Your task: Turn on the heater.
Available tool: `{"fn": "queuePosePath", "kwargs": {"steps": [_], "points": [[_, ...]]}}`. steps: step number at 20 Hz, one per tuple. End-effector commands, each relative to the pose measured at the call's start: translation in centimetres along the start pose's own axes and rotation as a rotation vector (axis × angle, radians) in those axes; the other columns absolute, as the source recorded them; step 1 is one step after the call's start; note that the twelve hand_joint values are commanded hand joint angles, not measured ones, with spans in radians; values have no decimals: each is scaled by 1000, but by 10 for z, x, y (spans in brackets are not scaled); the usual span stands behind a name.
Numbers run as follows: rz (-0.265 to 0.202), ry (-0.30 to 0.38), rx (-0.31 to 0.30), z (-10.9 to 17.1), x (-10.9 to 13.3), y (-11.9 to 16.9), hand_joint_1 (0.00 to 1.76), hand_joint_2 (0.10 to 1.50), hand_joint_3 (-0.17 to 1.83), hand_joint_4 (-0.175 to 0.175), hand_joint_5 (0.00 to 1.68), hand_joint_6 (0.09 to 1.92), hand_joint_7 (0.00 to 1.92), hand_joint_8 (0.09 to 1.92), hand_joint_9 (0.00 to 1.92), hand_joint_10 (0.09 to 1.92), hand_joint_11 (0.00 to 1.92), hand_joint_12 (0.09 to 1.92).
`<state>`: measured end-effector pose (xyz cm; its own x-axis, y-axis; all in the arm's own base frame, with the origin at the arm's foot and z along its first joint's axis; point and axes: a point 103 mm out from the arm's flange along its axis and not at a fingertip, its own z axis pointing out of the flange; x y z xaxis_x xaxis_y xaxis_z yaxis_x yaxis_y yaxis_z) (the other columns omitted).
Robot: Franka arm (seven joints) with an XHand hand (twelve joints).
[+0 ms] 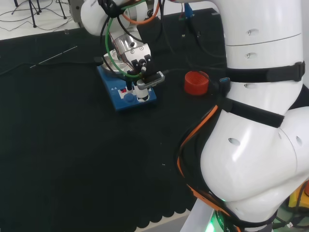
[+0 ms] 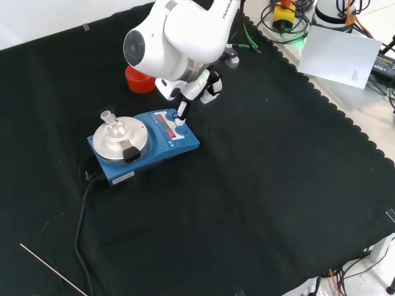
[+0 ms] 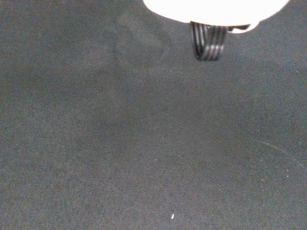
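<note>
In the front view we see our arm reaching in from the top centre of the frame, its big white link (image 2: 170,37) with the round grey cap in front. Below it our hand (image 2: 196,83) points downward, one finger (image 2: 182,108) stretched straight down. In the head view our hand (image 1: 137,65) sits upper centre, tilted down, with our white links (image 1: 256,121) at the right.

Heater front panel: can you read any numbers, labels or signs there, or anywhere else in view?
Red display on the heater: digits too small to read.
White label on the heater's side: too small to read.
Lettering on the white arm link: a maker's mark, not quoted.
Mark on the paper sheet: too small to read.
</note>
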<state>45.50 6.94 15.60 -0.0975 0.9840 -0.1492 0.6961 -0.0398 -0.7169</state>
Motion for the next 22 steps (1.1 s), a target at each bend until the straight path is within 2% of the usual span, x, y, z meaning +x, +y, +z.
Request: {"fn": "queuePosePath", "kwargs": {"steps": [1,22], "points": [[-3,2,3,0,-1,1,1501,586,1204,-42,346,87,1812,1796,1920,1698,1824,1553],[-12,-2,8,5,-1,7,1502,583,1208,-42,350,87,1812,1794,1920,1694,1823,1551]]}}
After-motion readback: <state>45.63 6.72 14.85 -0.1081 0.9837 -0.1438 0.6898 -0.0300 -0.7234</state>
